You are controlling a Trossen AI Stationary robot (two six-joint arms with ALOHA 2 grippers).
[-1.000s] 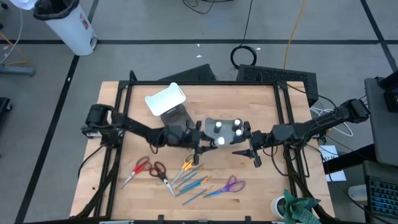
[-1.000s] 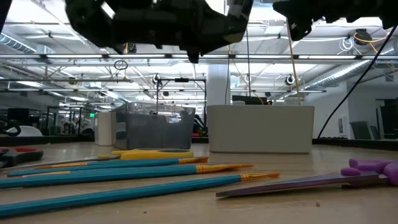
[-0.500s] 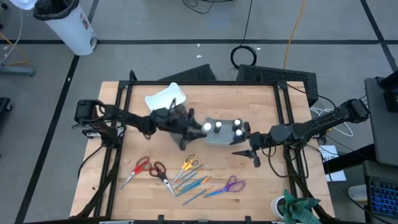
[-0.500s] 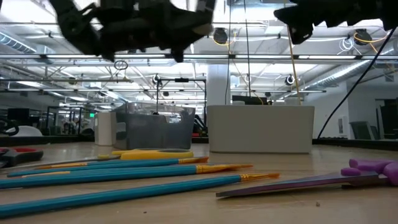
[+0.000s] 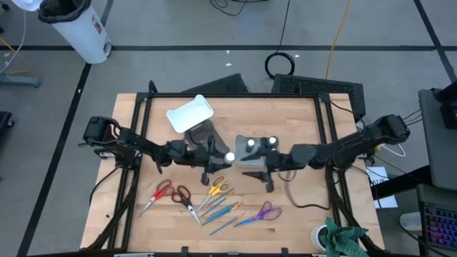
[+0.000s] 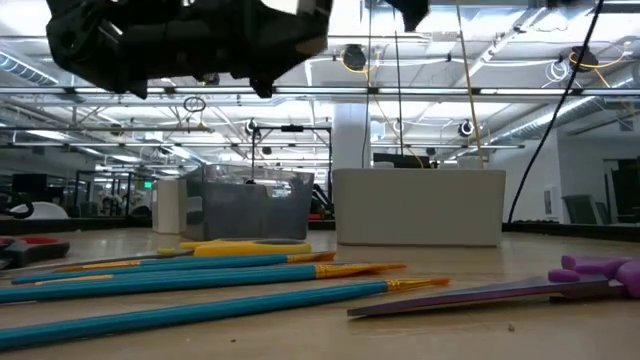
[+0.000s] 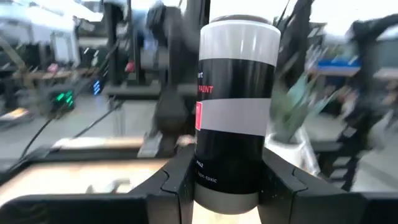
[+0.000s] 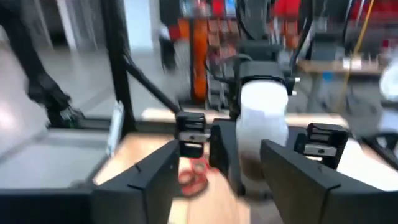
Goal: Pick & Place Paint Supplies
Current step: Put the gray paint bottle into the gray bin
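Observation:
My left gripper [image 5: 223, 158] hangs over the table's middle, shut on a small black paint bottle [image 7: 235, 106] with a white cap [image 5: 230, 155]. To its right my right gripper [image 5: 267, 175] stands open next to a grey tray [image 5: 243, 158], nothing between its fingers. Two more white-capped bottles [image 5: 250, 145] [image 5: 272, 142] stand in the tray. Red scissors [image 5: 161, 193], dark red scissors [image 5: 183, 197], yellow scissors [image 5: 217, 188], purple scissors [image 5: 265, 212] and several teal and orange brushes [image 5: 218, 211] lie flat near the front edge. My left gripper pinches the bottle's lower body [image 7: 205, 177] between its two fingers [image 7: 169, 182], one on each side. The fingers come in level from the table's left. The bottle stands upright, cap up, lifted clear of the table.
A white bin [image 5: 191, 114] and a grey bin [image 5: 203, 133] sit behind my left gripper. In the low view the brushes [image 6: 200, 285] and the purple scissors [image 6: 600, 272] lie in front of a white box [image 6: 418, 206] and a clear box [image 6: 250, 200].
My left gripper has carried the bottle from beside the tray toward the table's left, still upright and clear of the table. My right gripper has gone toward the table's left, closing in on the tray's near side.

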